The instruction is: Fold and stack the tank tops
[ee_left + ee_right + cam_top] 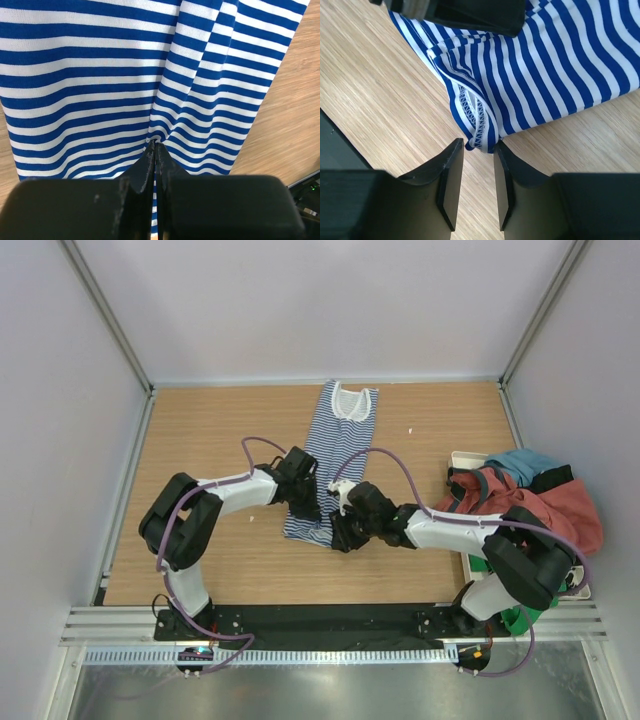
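left gripper (154,146) clenched on a pucker of the striped tank top (338,445), close to its near hem. right gripper (479,146) has its jaws parted, with the hem corner at their mouth, not clamped. Navy-and-white cloth lies as a narrow lengthwise strip, white-trimmed neck at the bench (200,440) far edge, mid-width. At right edge: rust-red tank top (565,515), heaped.

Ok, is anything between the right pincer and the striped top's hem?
Nothing visible. The right pincer stands open, right at the hem corner of the striped top; only the top and bare table lie around it.
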You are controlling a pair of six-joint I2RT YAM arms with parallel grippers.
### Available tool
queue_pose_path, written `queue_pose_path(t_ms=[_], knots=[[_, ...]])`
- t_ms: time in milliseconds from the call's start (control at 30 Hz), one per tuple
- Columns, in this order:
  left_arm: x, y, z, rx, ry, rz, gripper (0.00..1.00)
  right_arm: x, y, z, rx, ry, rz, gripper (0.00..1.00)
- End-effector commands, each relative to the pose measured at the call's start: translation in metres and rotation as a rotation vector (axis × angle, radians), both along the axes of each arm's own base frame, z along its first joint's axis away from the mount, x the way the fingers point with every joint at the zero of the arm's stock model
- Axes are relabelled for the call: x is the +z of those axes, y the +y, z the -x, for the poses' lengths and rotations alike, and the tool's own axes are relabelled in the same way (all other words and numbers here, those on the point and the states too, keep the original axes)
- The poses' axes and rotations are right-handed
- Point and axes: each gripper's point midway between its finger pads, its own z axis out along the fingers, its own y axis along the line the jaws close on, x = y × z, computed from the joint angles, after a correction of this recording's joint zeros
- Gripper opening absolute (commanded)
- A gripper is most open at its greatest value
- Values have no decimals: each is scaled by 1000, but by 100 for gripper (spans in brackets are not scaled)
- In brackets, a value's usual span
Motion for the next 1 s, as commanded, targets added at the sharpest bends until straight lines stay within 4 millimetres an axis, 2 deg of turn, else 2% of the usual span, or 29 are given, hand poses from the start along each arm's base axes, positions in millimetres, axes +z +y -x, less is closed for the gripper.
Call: queue_pose_path(t_ms=[0, 133, 233, 267, 333, 367, 533, 567, 600, 667, 733, 833, 967], knots=[[-2, 11, -2, -3, -5, -59, 0, 11, 11, -4, 38, -35, -23, 35], [-1, 10, -4, -4, -9, -59, 0, 13, 10, 1, 36, -34, -47, 31], [0, 11, -4, -7, -9, -63, 0, 13, 8, 0, 24, -37, -45, 20], [0, 11, -4, -4, -10, -64, 0, 13, 8, -1, 13, -39, -43, 12], [0, 12, -4, -4, -11, -68, 0, 12, 7, -1, 6, -37, -39, 3], [1, 13, -5, -1, -13, -69, 0, 11, 5, -2, -5, -36, -35, 1], [2, 17, -5, 13, -18, -75, 0, 5, -18, -11, -172, -45, 21, 1], [2, 17, -6, 17, -19, -77, 0, 11, -22, -13, -210, -60, 12, 1], [2, 19, -5, 22, -21, -81, 0, 6, -35, -17, -283, -76, 51, 1], [2, 19, -6, 36, -24, -75, 0, 9, -42, -18, -368, -71, 36, 1], [2, 19, -6, 43, -25, -70, 0, 2, -57, -18, -445, -65, 78, 1], [2, 18, -7, 50, -23, -67, 0, -3, -57, -12, -416, -94, 129, 1], [-1, 19, -7, 54, -22, -74, 0, -2, -39, 5, -305, -170, 183, 5]])
